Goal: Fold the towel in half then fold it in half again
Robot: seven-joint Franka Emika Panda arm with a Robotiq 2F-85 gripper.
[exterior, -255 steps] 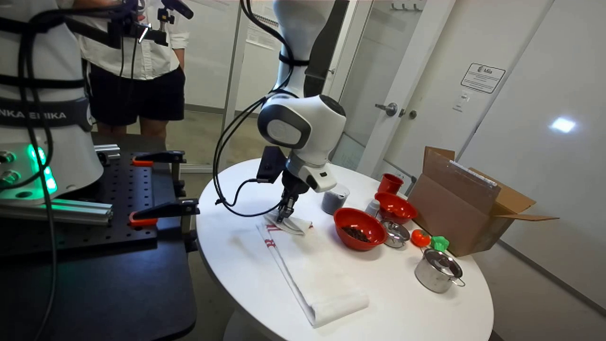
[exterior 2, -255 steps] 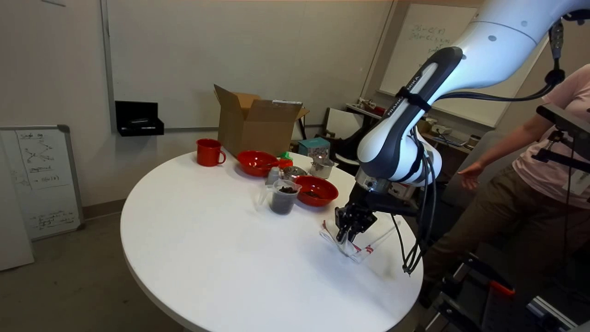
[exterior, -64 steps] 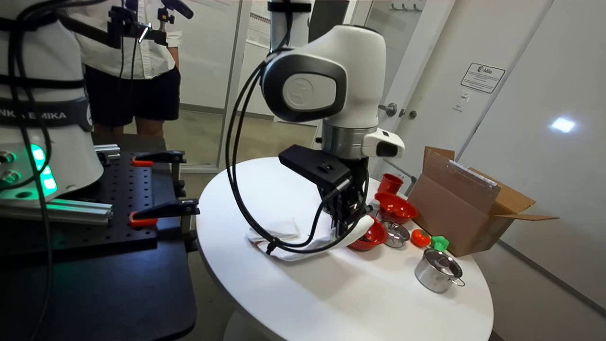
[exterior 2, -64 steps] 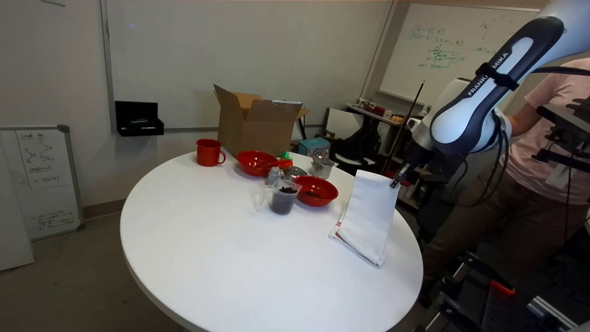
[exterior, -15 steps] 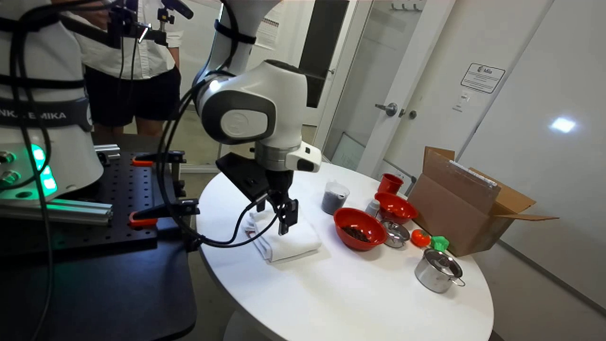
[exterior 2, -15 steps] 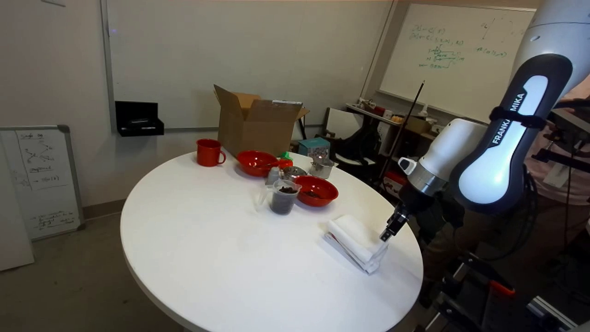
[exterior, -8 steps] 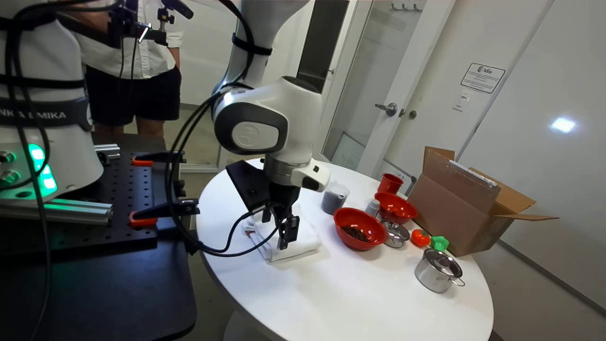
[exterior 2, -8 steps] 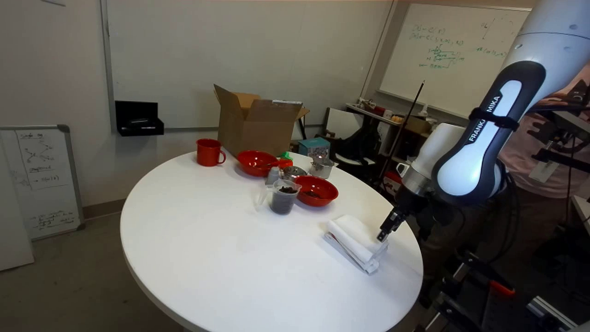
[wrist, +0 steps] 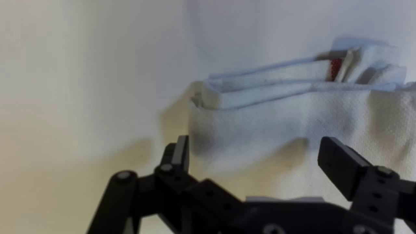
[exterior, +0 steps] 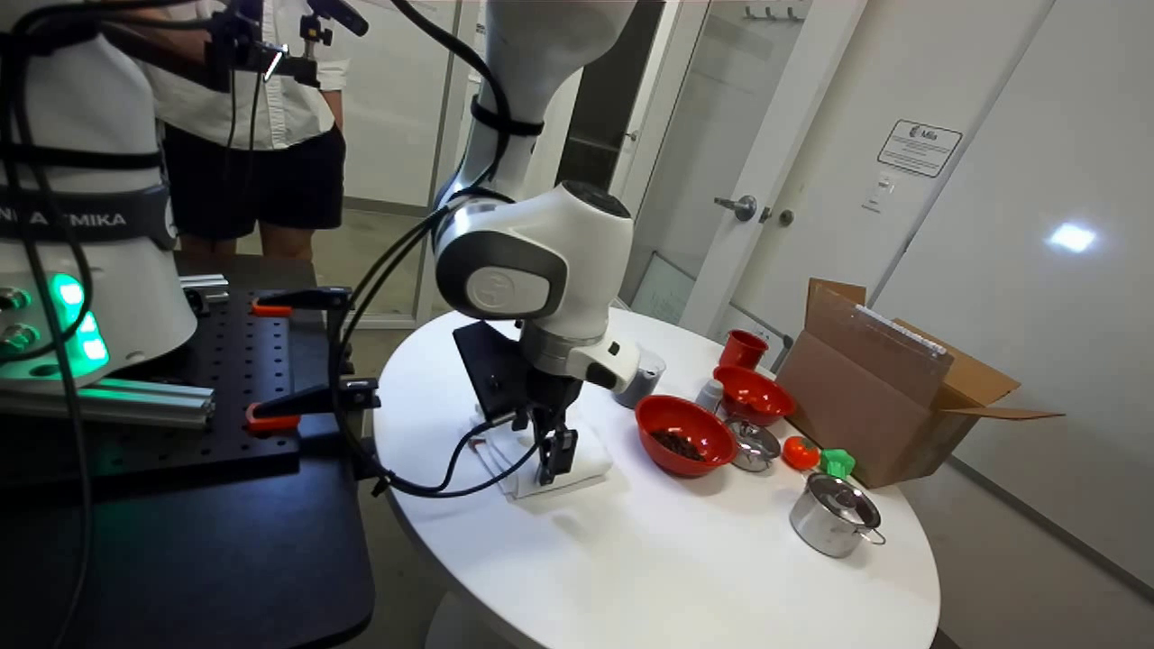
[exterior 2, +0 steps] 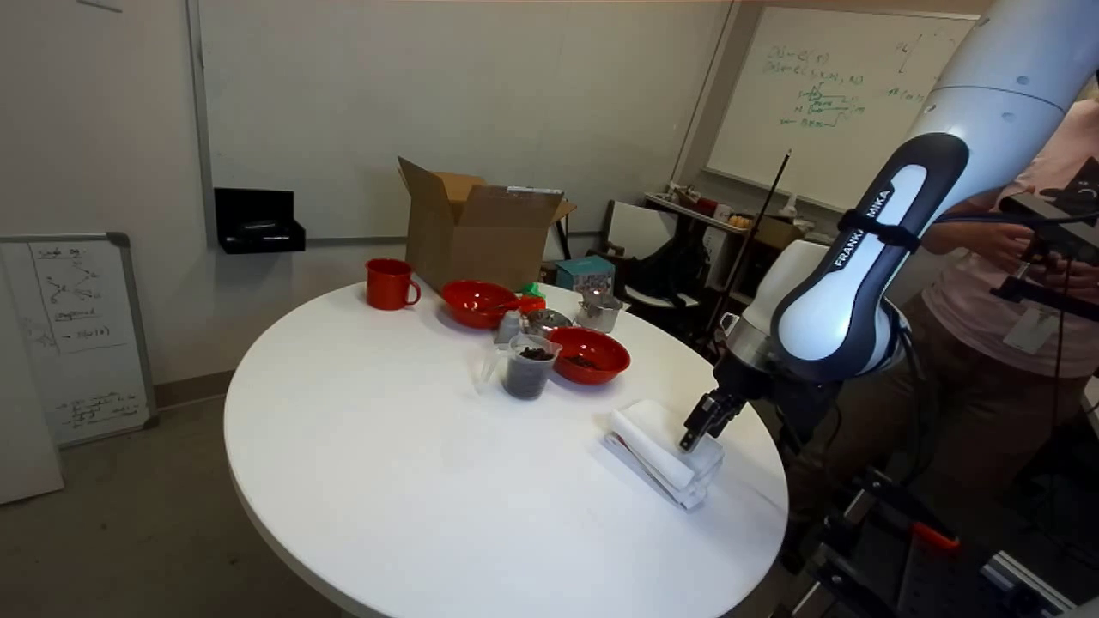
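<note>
pincer (wrist: 255, 141) is hanging at a slant, jaws standing wide apart, gripping nothing | towel (exterior 2: 657, 451) is lying folded just beneath, partly under the gap between the jaws; contact is not showing clearly | counter (exterior 2: 386, 498) is carrying the towel, a red bowl (exterior 2: 603, 375) sitting near it

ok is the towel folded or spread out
Folded: in the wrist view, the towel lies in stacked layers, a red patch showing at their edge.

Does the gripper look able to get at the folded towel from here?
Probably yes: the gripper hangs open over the edge of the towel, and the wrist view shows nothing between them. It sits low, a few centimetres above the table top.
</note>
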